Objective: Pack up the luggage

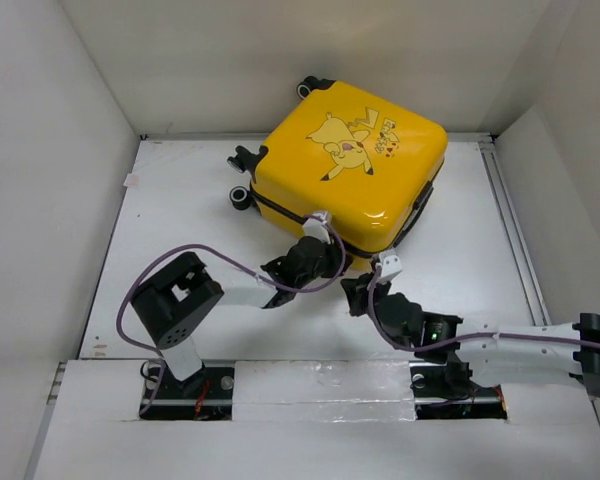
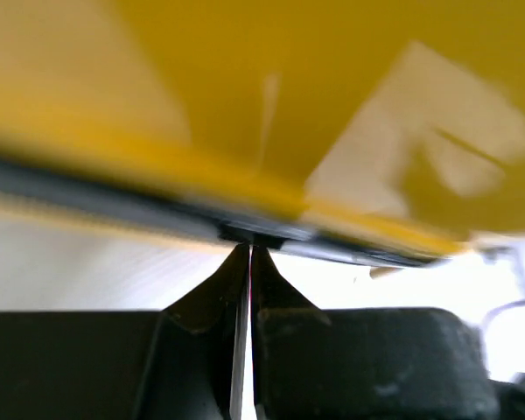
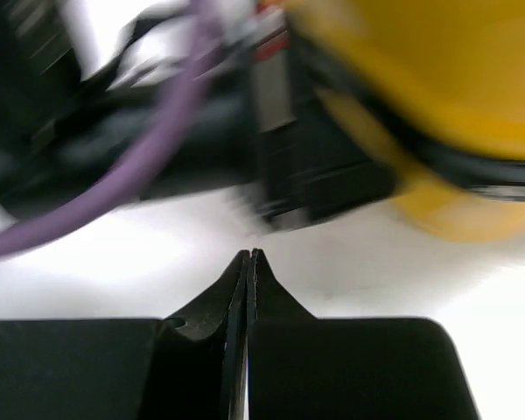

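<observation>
The luggage [image 1: 350,165], one yellow case, lay shut and flat, cartoon lid up, toward 12 o'clock on the white desk [image 1: 180,220]. The top view counted three black wheels [image 1: 242,197] along its 10 o'clock side. Both arms met its 6 o'clock edge.

Only the left wrist view showed the left pincer [image 2: 249,252] closed, tips at the black seam [image 2: 114,188] under the yellow shell. Whether it gripped anything there I could not tell.

The right wrist view showed the right pincer [image 3: 248,256] closed on nothing above bare desk, the case's corner at its 2 o'clock. One purple cable [image 3: 131,175] crossed at its 10 o'clock.
</observation>
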`<state>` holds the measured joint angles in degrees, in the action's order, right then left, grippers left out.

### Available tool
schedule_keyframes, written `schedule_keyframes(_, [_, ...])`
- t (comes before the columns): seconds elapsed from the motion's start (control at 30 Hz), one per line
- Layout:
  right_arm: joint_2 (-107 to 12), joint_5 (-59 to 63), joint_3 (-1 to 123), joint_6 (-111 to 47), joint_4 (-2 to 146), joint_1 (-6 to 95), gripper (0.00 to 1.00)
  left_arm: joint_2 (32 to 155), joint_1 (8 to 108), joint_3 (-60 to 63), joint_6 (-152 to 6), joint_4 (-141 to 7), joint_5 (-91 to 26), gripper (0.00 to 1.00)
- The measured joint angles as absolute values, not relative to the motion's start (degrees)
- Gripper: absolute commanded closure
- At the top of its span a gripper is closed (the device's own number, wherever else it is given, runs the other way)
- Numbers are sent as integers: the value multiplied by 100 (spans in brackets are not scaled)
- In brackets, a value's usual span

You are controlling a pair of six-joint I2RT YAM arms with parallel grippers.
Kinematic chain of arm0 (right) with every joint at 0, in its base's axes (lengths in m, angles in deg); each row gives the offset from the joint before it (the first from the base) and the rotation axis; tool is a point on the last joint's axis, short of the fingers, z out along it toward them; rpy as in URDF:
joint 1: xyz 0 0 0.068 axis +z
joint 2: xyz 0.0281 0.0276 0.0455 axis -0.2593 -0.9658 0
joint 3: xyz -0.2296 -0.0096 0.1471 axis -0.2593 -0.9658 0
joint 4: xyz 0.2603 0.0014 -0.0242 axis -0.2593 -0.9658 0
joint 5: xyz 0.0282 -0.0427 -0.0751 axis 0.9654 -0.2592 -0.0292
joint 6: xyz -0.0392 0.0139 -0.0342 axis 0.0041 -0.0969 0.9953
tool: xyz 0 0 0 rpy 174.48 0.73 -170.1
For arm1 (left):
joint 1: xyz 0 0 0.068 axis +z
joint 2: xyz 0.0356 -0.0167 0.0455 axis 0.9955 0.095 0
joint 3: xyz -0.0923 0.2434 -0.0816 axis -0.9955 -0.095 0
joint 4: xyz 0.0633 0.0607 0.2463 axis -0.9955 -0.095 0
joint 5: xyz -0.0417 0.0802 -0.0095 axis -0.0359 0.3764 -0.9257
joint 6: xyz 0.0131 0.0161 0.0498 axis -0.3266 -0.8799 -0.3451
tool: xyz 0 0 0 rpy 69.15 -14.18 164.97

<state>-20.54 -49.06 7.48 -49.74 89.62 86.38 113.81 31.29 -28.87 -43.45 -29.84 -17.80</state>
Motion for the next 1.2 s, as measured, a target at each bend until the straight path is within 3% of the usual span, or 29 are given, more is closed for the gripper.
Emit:
schedule_keyframes(0.13, [-2124,-4550,859,-5020,8971,8852,100,11530,3180,-2506,-4301,-2556,-2365,99])
schedule_keyframes(0.27, [-2205,-4510,1012,-4988,8938,8852,100,11113,3534,-2611,-4445,-2737,-2556,67])
schedule_keyframes(0.3, [-2203,-4510,1034,-4977,8951,8852,100,10920,3597,-2714,-4500,-2805,-2462,55])
schedule_keyframes(0.4, [-2192,-4453,1032,-4946,8943,8773,100,10079,3717,-3300,-4469,-2788,-1893,48])
schedule_keyframes(0.57, [-2133,-3935,955,-4918,8984,8236,100,8756,3894,-4165,-4102,-2840,-623,15])
schedule_keyframes(0.6, [-2139,-3876,938,-4898,8991,8194,98,8612,4045,-4222,-3969,-2897,-505,12])
schedule_keyframes(0.67, [-2144,-3750,920,-4859,8989,8179,92,8453,4613,-4227,-3658,-3002,-451,8])
schedule_keyframes(0.9, [-2096,-3444,888,-4811,8943,8168,57,8953,7514,-3971,-1776,-2696,-1214,2])
schedule_keyframes(1.03, [-1930,-3354,721,-4894,8932,8168,43,10042,8021,-3374,-1027,-2436,-2016,1])
schedule_keyframes(1.2, [-1895,-3308,568,-5003,8766,8115,38,11064,8027,-2570,-552,-2291,-2921,1])
